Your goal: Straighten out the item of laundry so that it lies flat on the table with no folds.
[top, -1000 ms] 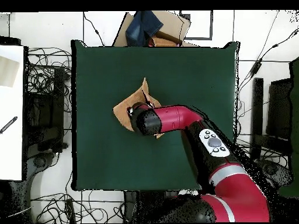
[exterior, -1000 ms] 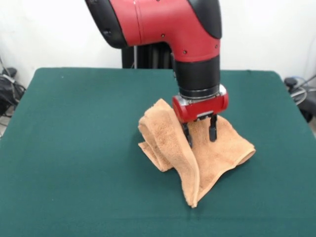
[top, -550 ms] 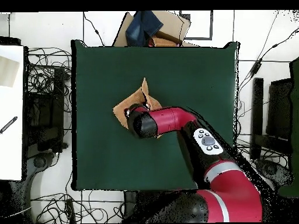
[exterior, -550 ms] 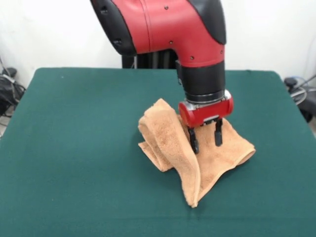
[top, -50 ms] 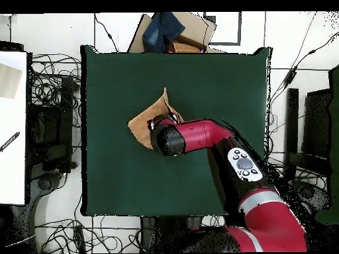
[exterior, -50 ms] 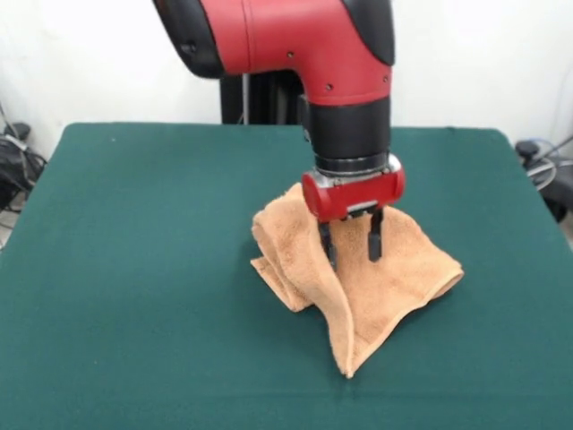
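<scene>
Gripper [exterior, -50 ms: 352, 250], fingers [exterior, -50 ms: 376, 244] apart, over crumpled towel [exterior, -50 ms: 394, 278] on table [exterior, -50 ms: 134, 269].

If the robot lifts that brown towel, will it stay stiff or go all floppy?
Probably floppy: the towel already slumps in soft folds on the table. It looks thick and fuzzy, so the open fingers likely won't slip off. It shouldn't roll or break; the loose parts would likely just hang down.

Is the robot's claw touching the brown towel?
Cannot tell. In the front view the end effector hangs open over the towel, its fingertips overlapping the cloth, but no contact or gap shows plainly. In the overhead view the arm hides it.
</scene>
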